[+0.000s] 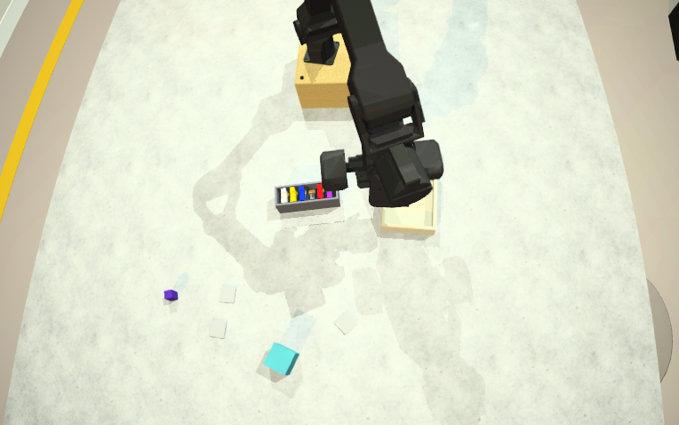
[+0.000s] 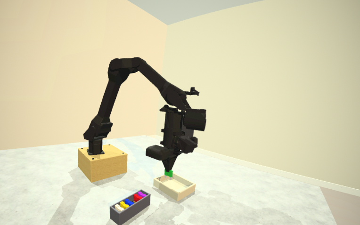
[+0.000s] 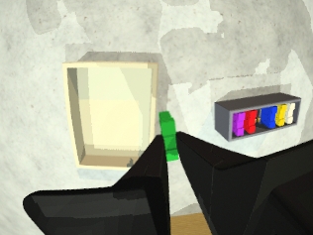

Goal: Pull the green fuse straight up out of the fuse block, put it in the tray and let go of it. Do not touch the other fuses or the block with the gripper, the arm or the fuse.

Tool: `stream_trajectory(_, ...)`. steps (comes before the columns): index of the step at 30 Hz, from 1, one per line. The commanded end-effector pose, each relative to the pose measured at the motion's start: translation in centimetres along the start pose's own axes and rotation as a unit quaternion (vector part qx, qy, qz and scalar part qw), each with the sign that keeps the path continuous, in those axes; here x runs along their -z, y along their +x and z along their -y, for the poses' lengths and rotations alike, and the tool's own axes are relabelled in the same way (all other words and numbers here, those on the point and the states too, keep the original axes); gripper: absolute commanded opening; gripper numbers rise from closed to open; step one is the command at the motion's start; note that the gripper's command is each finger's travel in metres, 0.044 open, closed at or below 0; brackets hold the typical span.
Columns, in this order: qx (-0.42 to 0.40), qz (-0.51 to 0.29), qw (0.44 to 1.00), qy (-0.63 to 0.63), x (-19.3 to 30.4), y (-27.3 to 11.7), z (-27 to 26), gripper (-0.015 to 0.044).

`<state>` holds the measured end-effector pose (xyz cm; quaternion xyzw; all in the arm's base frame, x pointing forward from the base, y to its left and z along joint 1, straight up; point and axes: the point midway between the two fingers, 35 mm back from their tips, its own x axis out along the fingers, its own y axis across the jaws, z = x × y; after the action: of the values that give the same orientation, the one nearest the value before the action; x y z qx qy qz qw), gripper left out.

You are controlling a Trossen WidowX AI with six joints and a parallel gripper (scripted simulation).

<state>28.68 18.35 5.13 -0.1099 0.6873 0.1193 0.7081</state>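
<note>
My gripper (image 2: 168,170) (image 3: 168,139) is shut on the green fuse (image 2: 168,173) (image 3: 168,143), which hangs upright below the fingertips with its prongs down. In the top view the arm hides the fuse. The cream tray (image 1: 408,230) (image 2: 177,196) (image 3: 155,98) lies below; in the wrist view the fuse shows just beside the tray wall that faces the block, and its exact place over the tray is hard to tell. The dark grey fuse block (image 1: 307,206) (image 2: 134,212) (image 3: 223,123) stands apart, holding white, yellow, blue, red and magenta fuses, with a gap between blue and red.
The arm stands on a wooden base (image 1: 323,95) (image 2: 106,169). In the top view a cyan block (image 1: 280,358), a small purple block (image 1: 171,295) and several flat pale squares lie on the side of the fuse block away from the base.
</note>
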Motion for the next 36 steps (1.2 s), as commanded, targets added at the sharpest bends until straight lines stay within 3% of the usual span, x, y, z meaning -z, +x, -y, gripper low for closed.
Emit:
stream_trajectory(1, -0.002, -0.001, 1.0, 0.002, 0.0, 0.0, -2.4, 0.0)
stream_trajectory(8, -0.004, -0.001, 1.0, 0.002, 0.4, 0.0, -5.7, 0.0)
stream_trajectory(36, -0.004, -0.001, 1.0, 0.002, 0.5, 4.0, -5.8, 0.0)
